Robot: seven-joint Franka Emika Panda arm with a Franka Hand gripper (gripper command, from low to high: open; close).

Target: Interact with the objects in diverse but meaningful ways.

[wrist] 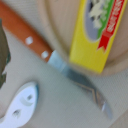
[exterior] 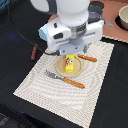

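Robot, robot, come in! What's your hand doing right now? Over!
Hand under the arm, open. Yellow pack lies on the round plate. Knife beside the plate, blade tip near the pack.

Exterior view: high, oblique, set back, taking in the whole placemat [exterior: 65, 70] and arm at frame top. Wrist view: very close, blurred, facing down onto the plate [wrist: 60, 30] edge. Shared: yellow pack [exterior: 69, 63] [wrist: 97, 32], knife [exterior: 88, 58] [wrist: 55, 57].

The arm [exterior: 75, 25] hides the knife's blade [exterior: 82, 56]; the wrist view crops the blurred yellow pack [wrist: 97, 35].
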